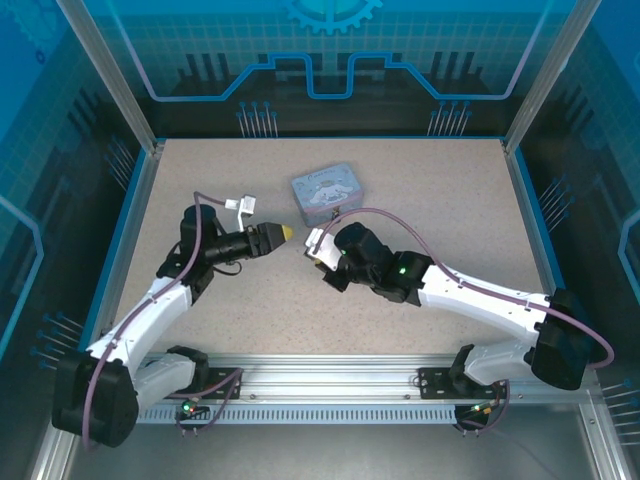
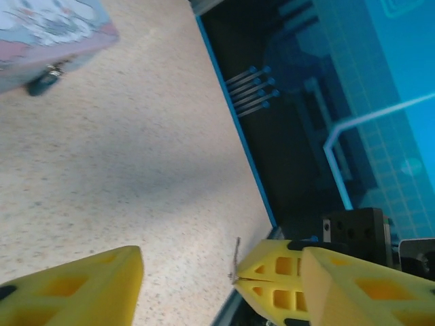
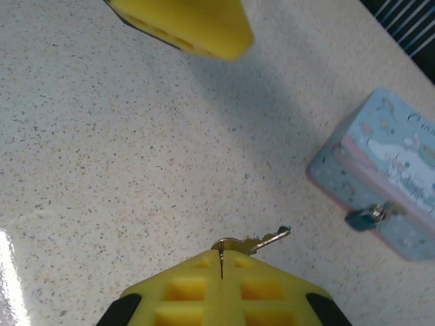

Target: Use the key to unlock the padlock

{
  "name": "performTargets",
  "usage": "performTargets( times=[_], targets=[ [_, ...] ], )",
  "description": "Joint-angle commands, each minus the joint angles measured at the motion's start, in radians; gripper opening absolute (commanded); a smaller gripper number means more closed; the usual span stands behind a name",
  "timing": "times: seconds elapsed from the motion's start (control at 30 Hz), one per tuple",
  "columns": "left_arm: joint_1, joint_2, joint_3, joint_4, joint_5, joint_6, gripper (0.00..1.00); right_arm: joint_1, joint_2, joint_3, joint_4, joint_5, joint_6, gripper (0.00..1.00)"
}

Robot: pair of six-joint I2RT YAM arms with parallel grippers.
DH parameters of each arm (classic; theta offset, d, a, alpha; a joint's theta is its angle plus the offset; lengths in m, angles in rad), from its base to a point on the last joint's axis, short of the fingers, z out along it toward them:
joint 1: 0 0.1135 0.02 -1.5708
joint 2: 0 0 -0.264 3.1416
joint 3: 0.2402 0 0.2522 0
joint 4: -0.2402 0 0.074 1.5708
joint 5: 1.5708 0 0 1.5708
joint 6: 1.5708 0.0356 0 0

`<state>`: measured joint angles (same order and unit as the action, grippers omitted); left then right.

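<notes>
My right gripper [image 3: 221, 254] is shut on the bow of the small metal key [image 3: 262, 239], whose blade sticks out to the right above the tabletop. The teal padlock [image 3: 362, 218] hangs on the latch of the pale blue cartoon tin [image 3: 391, 170], a short way right of the key tip. In the left wrist view, the key [image 2: 236, 258] shows edge-on at the right gripper's yellow fingers [image 2: 272, 282], and the padlock [image 2: 42, 82] hangs under the tin [image 2: 47, 30] at the top left. My left gripper [image 2: 222, 265] is open and holds nothing. From above, the left gripper [image 1: 284, 232] faces the right gripper [image 1: 318, 252].
The tin [image 1: 325, 192] stands just beyond both grippers at the table's middle. Blue rails [image 1: 530, 215] and metal posts border the speckled tabletop [image 1: 430, 200]. One yellow finger of the left gripper [image 3: 183, 24] hangs above the table in the right wrist view.
</notes>
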<state>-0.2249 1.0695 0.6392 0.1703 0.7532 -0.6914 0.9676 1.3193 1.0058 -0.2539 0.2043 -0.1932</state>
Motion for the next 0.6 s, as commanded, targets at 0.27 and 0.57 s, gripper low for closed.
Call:
performTargets(
  times=[0.27,0.57],
  targets=[
    [-0.090,0.107,0.069,0.095,0.094,-0.026,0.42,0.001,0.013,0.050,0.021,-0.042,-0.142,0.00],
    [-0.124,0.171,0.091,0.100,0.094,-0.020,0.37,0.014,0.023,0.054,0.032,-0.040,-0.142,0.00]
  ],
)
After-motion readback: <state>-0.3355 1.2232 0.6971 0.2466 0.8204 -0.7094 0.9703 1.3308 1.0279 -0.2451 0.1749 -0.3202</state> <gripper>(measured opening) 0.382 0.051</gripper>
